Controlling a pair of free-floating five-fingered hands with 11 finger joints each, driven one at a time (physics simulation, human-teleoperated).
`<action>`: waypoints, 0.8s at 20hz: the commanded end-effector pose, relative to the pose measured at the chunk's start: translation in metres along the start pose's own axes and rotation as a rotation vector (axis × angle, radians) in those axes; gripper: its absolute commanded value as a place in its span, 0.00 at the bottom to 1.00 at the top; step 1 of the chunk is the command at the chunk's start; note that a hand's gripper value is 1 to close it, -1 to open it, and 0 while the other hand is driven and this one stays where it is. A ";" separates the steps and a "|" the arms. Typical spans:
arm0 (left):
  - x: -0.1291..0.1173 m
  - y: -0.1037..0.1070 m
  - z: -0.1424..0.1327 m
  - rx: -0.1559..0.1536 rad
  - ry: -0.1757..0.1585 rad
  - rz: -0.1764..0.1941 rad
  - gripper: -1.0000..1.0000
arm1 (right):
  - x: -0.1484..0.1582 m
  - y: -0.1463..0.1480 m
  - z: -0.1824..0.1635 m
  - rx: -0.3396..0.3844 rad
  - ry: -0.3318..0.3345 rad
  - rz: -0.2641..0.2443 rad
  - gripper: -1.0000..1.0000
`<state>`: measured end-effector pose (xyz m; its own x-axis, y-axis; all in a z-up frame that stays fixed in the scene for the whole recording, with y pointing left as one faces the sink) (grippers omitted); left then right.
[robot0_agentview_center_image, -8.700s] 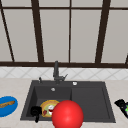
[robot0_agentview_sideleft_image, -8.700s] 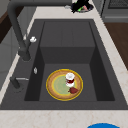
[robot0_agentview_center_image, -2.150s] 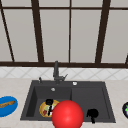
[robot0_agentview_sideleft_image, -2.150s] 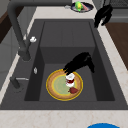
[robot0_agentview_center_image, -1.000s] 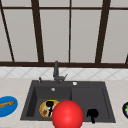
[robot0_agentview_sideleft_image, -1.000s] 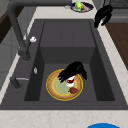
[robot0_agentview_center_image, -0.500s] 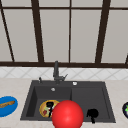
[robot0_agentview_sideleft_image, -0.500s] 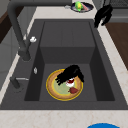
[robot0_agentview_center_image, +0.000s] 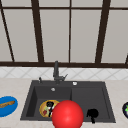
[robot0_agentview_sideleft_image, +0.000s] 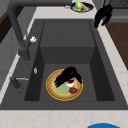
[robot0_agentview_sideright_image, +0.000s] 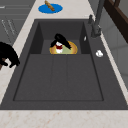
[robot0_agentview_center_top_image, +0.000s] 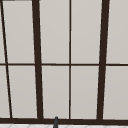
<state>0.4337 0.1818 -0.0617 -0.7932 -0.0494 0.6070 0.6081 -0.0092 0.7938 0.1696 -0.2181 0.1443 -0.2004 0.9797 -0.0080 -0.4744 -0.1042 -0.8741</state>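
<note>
Since half a second ago the left hand (robot0_agentview_sideleft_image: 68, 75) has settled a little lower over the yellow plate (robot0_agentview_sideleft_image: 53, 91) in the lower middle of the left side view; 8.7 seconds ago it was not over the plate at all. Its fingers curl down over a small white and red item (robot0_agentview_sideleft_image: 70, 81) on the plate, though whether they actually pinch it cannot be told. A red piece (robot0_agentview_sideleft_image: 74, 90) lies just beside the hand on the plate. The plate rests on the floor of the dark sink (robot0_agentview_sideleft_image: 67, 35), in the basin nearest the faucet (robot0_agentview_sideleft_image: 18, 30).

From the front, the left hand (robot0_agentview_center_image: 50, 105) sits low and left of centre over the plate (robot0_agentview_center_image: 45, 110), partly behind a big red ball (robot0_agentview_center_image: 67, 115) at the bottom middle. The right hand (robot0_agentview_center_image: 92, 113) hangs at the lower right in front of the sink's shallow half, fingers curled and holding nothing, unchanged from before. At the far left edge a blue plate (robot0_agentview_center_image: 7, 106) with a brown stick-like item lies on the desk (robot0_agentview_center_image: 15, 85); a dark dish (robot0_agentview_center_image: 125, 109) with green food sits at the far right edge.
</note>
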 end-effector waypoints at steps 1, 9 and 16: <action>-0.018 -0.009 -0.001 -0.001 0.001 0.051 0.00 | 0.000 0.000 0.000 0.000 0.000 0.000 0.50; -0.021 -0.001 0.001 0.000 -0.006 0.159 1.00 | 0.000 0.000 0.000 0.000 0.000 0.000 0.50; -0.009 0.011 -0.001 0.000 -0.011 0.079 1.00 | 0.000 0.000 0.000 0.000 0.000 0.000 0.50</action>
<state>0.4472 0.1829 -0.0587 -0.7429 -0.0409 0.6682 0.6688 -0.0034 0.7434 0.1696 -0.2181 0.1443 -0.2004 0.9797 -0.0080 -0.4744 -0.1042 -0.8741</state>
